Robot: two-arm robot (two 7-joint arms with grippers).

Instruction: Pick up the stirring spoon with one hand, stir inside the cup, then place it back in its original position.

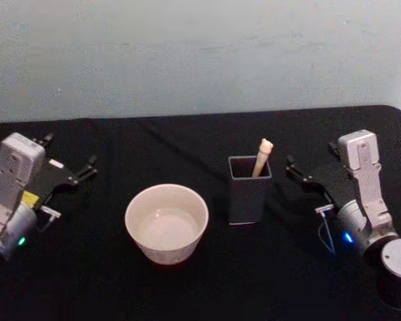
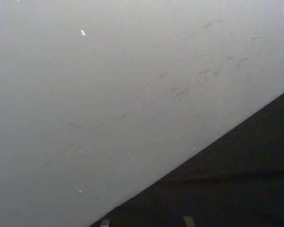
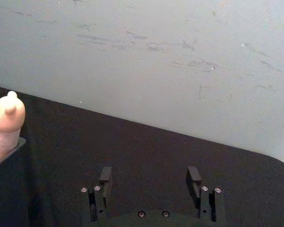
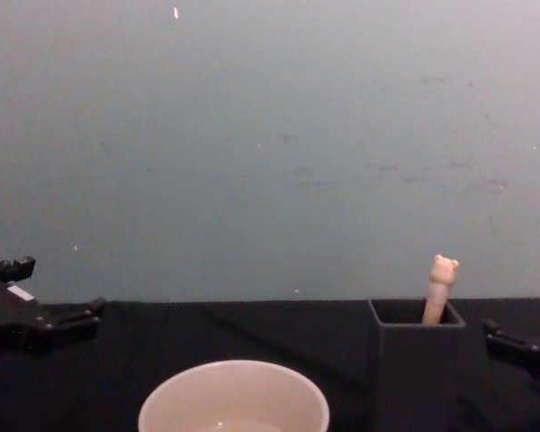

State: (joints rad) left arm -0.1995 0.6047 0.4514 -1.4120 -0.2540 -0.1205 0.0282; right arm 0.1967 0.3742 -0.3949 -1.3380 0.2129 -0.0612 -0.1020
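On the black table (image 1: 207, 281) a wide cream cup (image 1: 166, 223) sits near the middle, and just to its right stands a tall dark square holder (image 1: 249, 190). Leaning in the holder's back right corner is the spoon (image 1: 262, 158), only its beige handle and small bear head poking above the rim. From the right wrist that bear head shows close by at the holder's edge. Off to the right, apart from the holder, the right gripper (image 1: 301, 171) rests low over the table, its fingers (image 3: 105, 176) spread apart and holding nothing. Far to the left, the left gripper (image 1: 88, 167) sits well away from the cup, its fingers apart too.
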